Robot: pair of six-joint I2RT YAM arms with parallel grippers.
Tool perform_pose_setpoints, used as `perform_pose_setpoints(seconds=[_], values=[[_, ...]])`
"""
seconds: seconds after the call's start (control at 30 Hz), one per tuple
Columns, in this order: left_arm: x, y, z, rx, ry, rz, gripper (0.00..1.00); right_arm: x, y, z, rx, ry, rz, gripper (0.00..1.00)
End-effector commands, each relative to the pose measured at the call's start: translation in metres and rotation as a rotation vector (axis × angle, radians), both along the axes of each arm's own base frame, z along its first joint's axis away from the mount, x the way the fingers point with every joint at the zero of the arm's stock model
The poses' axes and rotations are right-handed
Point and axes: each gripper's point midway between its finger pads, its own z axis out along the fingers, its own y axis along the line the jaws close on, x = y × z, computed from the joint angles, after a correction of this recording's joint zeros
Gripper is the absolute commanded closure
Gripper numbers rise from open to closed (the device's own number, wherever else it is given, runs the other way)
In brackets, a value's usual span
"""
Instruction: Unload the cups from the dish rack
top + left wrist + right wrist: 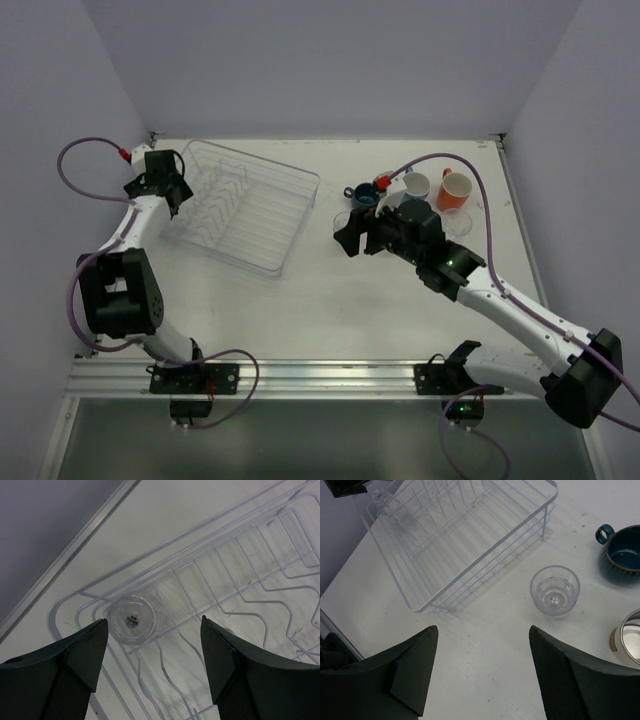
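The see-through rectangular dish rack (pixel 250 210) with ridged slots sits at the table's 10 o'clock. One small clear faceted tumbler (pixel 134 619) stands in its 9 o'clock corner, hemmed in by rack ribs. The left gripper (pixel 154 622) hovers over that corner, fingers spread wide and holding nothing.

At 2 o'clock a dark blue handled cup (pixel 365 196), a pale round cup (pixel 416 185) and an orange cup (pixel 455 190) cluster together. A second clear tumbler (pixel 554 590) stands on the table between the rack and the blue cup. The right gripper (pixel 483 628) hangs near it, fingers apart and empty.

From above, the left arm hides the tumbler in the rack. The right wrist view crops a shiny metal cup. Bare white table (pixel 330 310) stretches toward 6 o'clock.
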Motion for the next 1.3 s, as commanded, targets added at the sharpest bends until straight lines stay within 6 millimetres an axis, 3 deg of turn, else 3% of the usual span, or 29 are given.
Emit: perform_pose_setpoints(seconds=[0.0,0.37,0.67,0.83,0.97,1.07,1.2,1.27], values=[[0.003,0.008,0.012,0.024,-0.017,0.016,0.21,0.001,0.004,0.011,0.041,-0.032,0.006,0.24],[-0.011,0.026,-0.011,0.098,0.106,0.083,0.22,-0.003,0.005,0.014,0.053,-0.033,0.02,0.25],[-0.001,0.018,-0.038,0.04,0.145,0.045,0.24,-0.004,0.006,0.014,0.058,-0.029,0.031,0.25],[0.005,0.015,-0.047,0.007,0.136,0.038,0.34,-0.006,0.007,0.015,0.065,-0.028,0.039,0.25],[0.006,0.017,-0.04,0.018,0.113,0.04,0.53,-0.005,0.009,0.012,0.062,-0.021,0.042,0.25],[0.006,0.017,-0.027,0.027,0.082,0.038,0.62,-0.006,0.011,0.012,0.063,-0.018,0.052,0.25],[0.01,0.013,0.001,0.014,0.003,0.018,0.67,-0.005,0.014,0.008,0.065,-0.003,0.059,0.25],[0.013,0.011,0.025,0.014,-0.062,0.008,0.7,-0.005,0.018,0.007,0.074,0.002,0.072,0.25]])
